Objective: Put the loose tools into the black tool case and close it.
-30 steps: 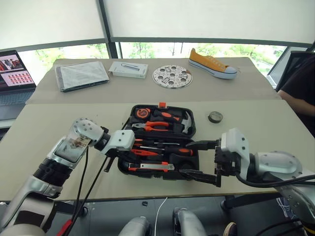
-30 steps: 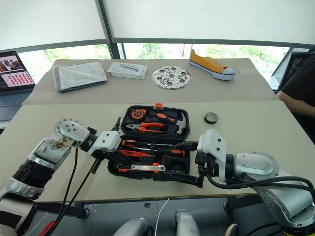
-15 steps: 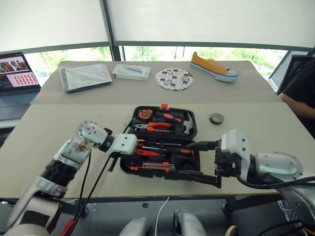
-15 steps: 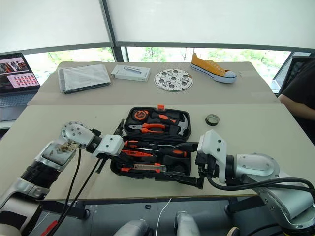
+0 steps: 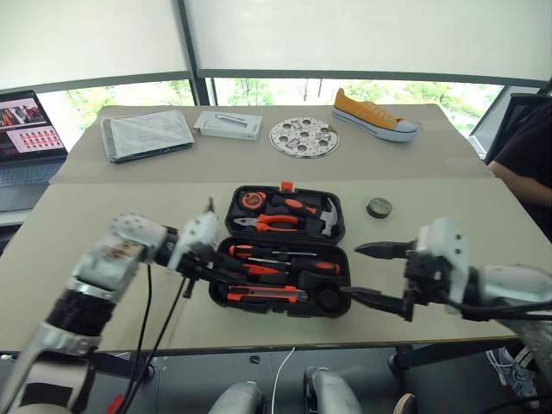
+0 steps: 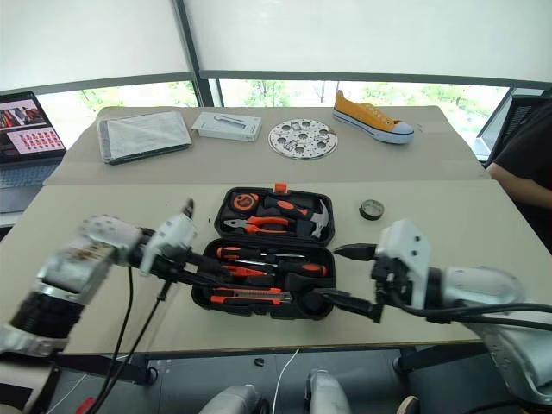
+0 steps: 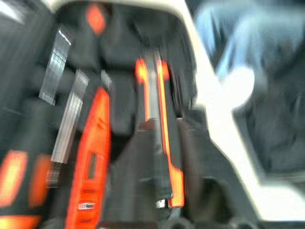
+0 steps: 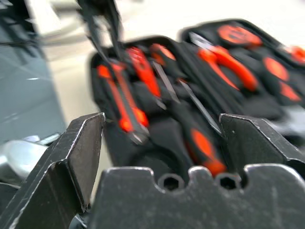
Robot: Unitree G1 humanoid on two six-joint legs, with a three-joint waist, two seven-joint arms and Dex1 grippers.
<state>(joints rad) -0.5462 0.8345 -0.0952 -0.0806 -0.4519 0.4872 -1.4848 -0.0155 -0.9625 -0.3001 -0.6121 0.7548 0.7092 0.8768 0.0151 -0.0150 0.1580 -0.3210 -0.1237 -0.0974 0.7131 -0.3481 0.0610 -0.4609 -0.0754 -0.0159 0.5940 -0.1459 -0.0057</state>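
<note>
Since the earlier frame, the right end effector (image 5: 377, 274) has moved away from the right side of the black tool case (image 5: 285, 252), and the left end effector (image 5: 226, 266) has lifted a little over the case's left side. The right one stands wide and holds nothing. For the left one, I cannot tell if its fingers are apart or together, because it is blurred.

The case lies open near the front edge of the desk (image 5: 69, 250), about in the middle. Its lid half lies flat toward the far edge, and its long axis runs parallel to the front edge. The screwdrivers (image 5: 289, 263) and the utility knife (image 5: 266, 295) lie in the front half, with their long axes along this same line.

1 small dark tape roll (image 5: 378, 207) lies flat on the desk, near the case, toward the right edge. I judge it to be light and stiff, and best pinched across its rim. The lid looks like rigid plastic, so lifting it at its far edge by the orange latch (image 5: 285, 185) should fold it over.
</note>
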